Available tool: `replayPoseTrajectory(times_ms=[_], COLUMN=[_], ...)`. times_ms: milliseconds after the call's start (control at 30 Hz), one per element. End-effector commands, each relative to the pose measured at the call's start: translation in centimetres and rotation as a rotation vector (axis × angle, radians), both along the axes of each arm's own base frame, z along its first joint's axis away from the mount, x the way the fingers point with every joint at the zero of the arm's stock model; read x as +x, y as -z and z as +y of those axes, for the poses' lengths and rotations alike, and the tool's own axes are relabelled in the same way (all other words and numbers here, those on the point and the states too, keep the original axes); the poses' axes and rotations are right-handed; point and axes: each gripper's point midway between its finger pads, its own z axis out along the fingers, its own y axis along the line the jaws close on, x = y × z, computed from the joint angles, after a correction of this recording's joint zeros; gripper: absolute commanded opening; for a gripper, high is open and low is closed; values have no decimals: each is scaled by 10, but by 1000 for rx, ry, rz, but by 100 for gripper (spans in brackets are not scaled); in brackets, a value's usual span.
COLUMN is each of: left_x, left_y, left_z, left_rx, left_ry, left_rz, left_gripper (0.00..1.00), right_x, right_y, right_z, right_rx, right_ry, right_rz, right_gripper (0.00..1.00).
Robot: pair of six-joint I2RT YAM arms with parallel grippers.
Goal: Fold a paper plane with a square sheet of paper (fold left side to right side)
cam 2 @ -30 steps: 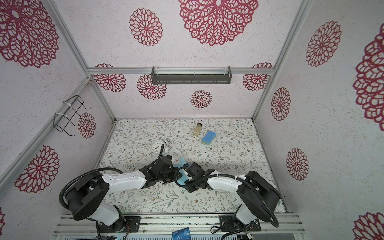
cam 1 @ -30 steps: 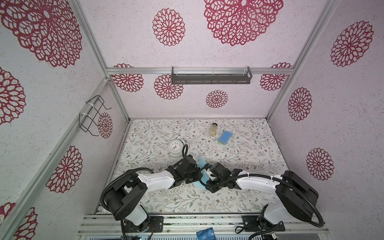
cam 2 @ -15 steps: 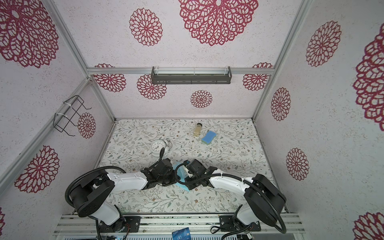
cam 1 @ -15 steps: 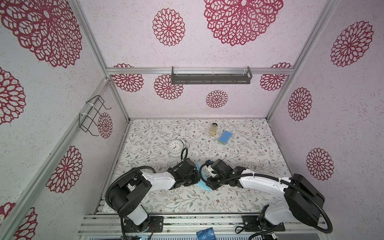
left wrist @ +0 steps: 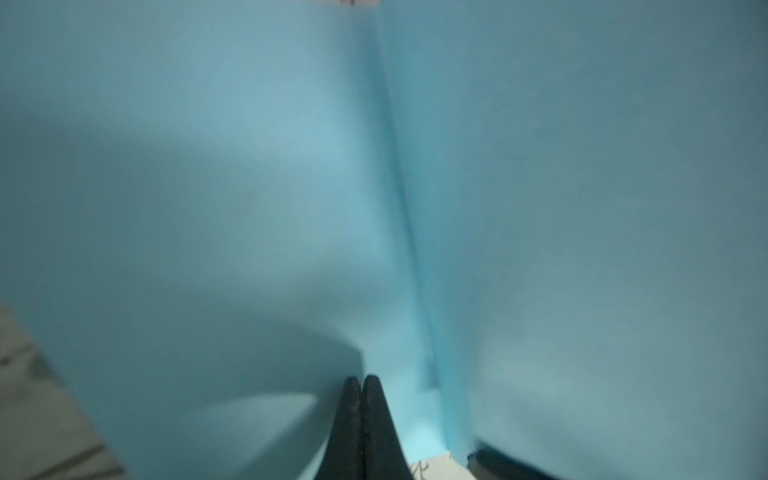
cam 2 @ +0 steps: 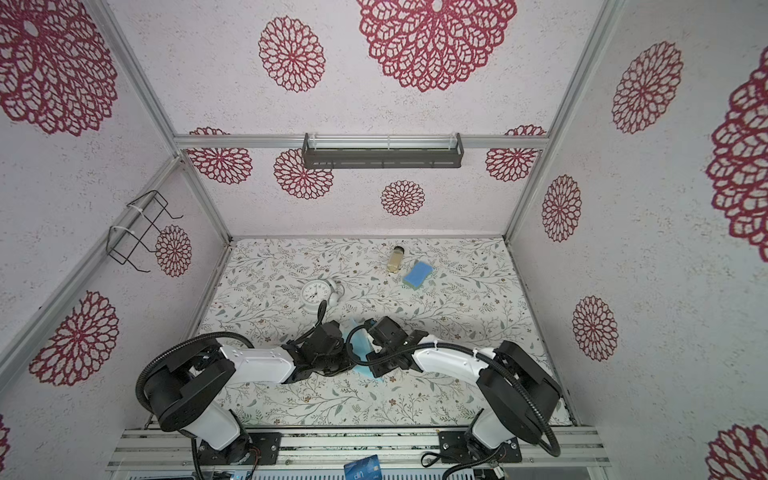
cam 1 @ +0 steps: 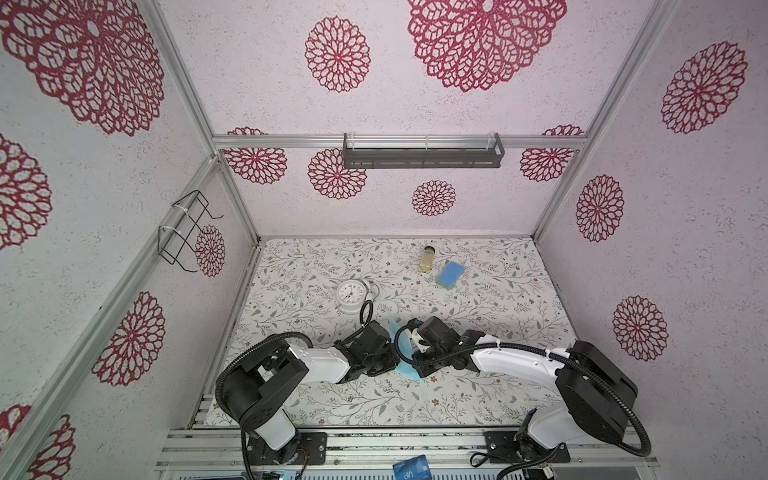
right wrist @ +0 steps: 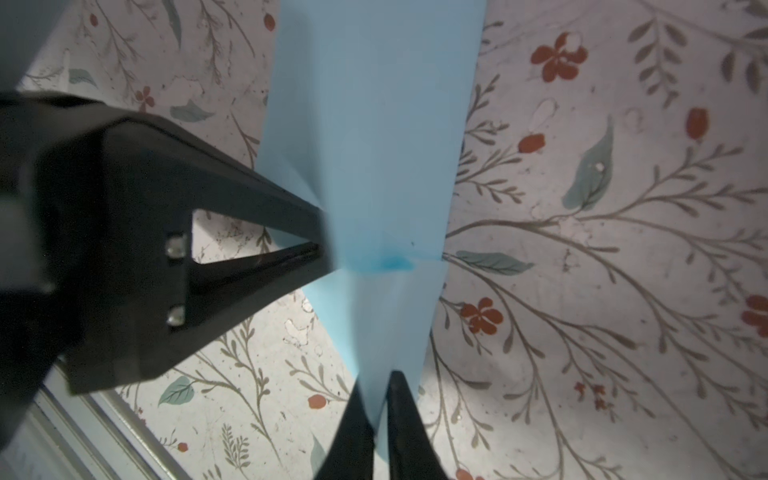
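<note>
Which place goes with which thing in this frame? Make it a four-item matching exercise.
Things:
1. paper plane
2. white clock
3. blue sponge
4. dark blue card

Places:
A. beside the small jar, far side of the table
B. at the near edge of the top views, off the table
C. pinched by the left gripper and right gripper
D. on the table, left of centre

Pairs: 1-C, 2-D, 3-A, 4-B

Overhead stereo pair; close-up wrist views
</note>
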Motion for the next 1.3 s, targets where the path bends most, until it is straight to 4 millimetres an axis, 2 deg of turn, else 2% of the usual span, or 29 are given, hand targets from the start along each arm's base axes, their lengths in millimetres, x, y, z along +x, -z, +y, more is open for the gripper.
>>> replayPoseTrajectory(times_ms=[0, 200, 533, 800, 1000, 1267], left_x=[-2, -5, -14, -5, 5, 13], left_y=[3, 3, -20, -40, -38, -18], left_z=[-3, -3, 6, -13, -28, -22], left_rx=[-19, -33, -30, -68, -72, -11], left_ry=[-3, -2, 26, 88, 115, 78], left_rz=[1, 2, -32, -78, -86, -61], left_gripper=[0, 0, 0, 0, 0, 0], right_x=[6, 2, -3, -5, -6, -8], right_y=[-7, 5, 21, 27, 29, 32], right_z=[11, 14, 12, 7, 6, 2], right_rx=[37, 38, 22, 31, 34, 36], right_ry=[-2, -17, -10, 3, -2, 0], right_rz=[0, 41, 101, 134, 145, 155], right_gripper=[7, 0, 0, 0, 0, 2])
